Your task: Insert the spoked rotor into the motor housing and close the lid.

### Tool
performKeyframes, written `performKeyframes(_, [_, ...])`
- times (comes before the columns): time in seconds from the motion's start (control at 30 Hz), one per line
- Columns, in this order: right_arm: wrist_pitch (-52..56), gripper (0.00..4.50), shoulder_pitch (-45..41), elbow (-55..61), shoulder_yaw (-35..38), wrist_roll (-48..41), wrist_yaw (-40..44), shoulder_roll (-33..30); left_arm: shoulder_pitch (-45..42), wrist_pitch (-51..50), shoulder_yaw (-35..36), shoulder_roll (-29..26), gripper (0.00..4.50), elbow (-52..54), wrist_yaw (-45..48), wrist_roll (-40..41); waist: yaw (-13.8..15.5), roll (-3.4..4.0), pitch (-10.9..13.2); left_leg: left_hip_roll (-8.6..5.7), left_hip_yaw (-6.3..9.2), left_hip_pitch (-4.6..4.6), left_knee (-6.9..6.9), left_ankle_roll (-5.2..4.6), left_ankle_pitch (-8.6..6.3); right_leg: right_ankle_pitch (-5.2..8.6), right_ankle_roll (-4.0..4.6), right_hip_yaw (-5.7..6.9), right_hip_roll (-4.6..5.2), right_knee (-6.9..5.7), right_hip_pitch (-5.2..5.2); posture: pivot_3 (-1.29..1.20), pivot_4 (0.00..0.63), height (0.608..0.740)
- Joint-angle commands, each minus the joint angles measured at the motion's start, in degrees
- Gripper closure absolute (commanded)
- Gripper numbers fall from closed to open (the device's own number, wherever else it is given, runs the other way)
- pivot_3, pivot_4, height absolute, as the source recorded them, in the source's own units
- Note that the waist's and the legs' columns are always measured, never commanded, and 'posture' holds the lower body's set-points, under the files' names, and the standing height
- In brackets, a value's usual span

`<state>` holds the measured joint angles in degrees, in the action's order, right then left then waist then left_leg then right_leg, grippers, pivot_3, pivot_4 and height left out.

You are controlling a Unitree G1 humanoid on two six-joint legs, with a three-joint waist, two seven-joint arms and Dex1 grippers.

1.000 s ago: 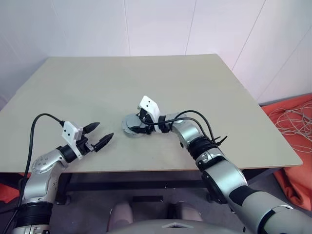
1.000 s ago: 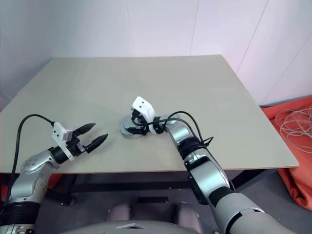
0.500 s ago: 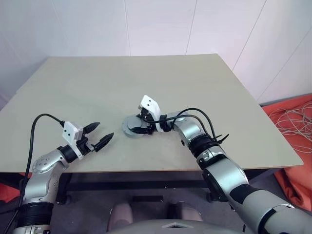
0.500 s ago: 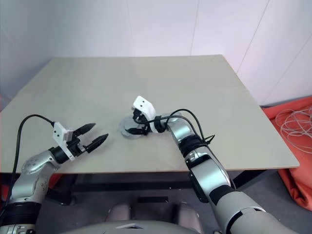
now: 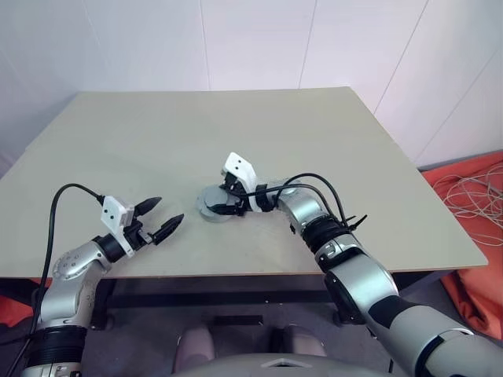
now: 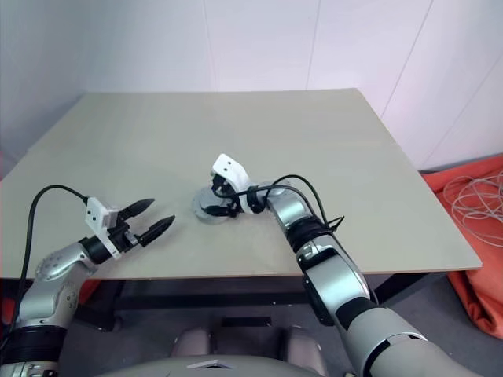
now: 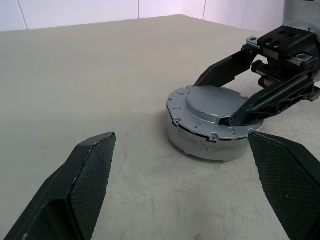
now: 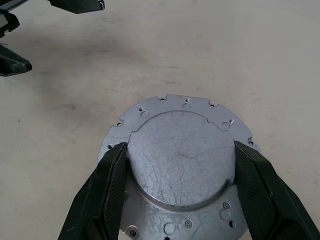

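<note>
- Left gripper (image 5: 163, 218) first: we see it low over the table's (image 5: 118, 149) near left part, its two black fingers spread wide with nothing between them, pointing across at the motor.
- Its fingers (image 7: 87, 172) frame the motor in the left wrist view, well apart from it.
- Moving right, we find the housing (image 7: 200, 145) sitting flat on the table near the middle, a round silver-grey body.
- We see the lid (image 8: 182, 155) lying closed on top of it: a flat plate with small screw holes around its edge and a raised, scratched round centre.
- We cannot see the rotor or the copper windings with the lid down.
- Right gripper (image 5: 225, 199) reaches in from the right and angles down over the lid.
- Its fingers (image 8: 107, 187) stand on either side of the lid's raised centre, close against its edge; we cannot tell for sure whether they press on it.
- Further right, off the table, we see orange cloth (image 5: 479, 196) with a cable (image 5: 470, 192) lying on it.
</note>
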<state>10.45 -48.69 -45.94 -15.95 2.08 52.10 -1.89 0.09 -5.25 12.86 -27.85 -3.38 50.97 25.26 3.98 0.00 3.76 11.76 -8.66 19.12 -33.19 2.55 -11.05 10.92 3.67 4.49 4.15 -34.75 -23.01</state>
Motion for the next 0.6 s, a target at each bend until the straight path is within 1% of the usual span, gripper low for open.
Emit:
performKeyframes(0.03, [0.3,1.37,-0.9,1.2,-0.6,1.0,-0.5,-0.2,-0.7,0.3,0.1,-0.3,0.0,2.4,-0.1,0.6,0.0,0.0,0.0,0.0,0.0,0.0,0.0,0.0,0.0,0.0,0.0,0.0,0.0,0.0,0.0,0.0,0.0,0.74])
performKeyframes(0.33, [2.0,1.37,-0.8,0.7,-4.0,3.8,-0.4,-1.7,-1.2,0.3,0.1,-0.4,0.0,2.0,0.0,0.6,0.0,0.0,0.0,-0.01,0.0,-0.04,0.0,0.0,0.0,0.0,-0.01,0.0,0.0,0.01,0.06,0.0,0.0,0.74])
performKeyframes(0.6, [5.4,1.37,-1.4,0.9,-2.6,2.2,-1.7,-0.5,-1.3,0.3,0.1,-0.5,0.0,1.8,0.0,0.5,0.0,0.0,0.0,0.0,0.02,-0.09,0.0,0.0,0.0,0.01,-0.01,0.0,0.0,0.0,0.11,0.0,0.0,0.74])
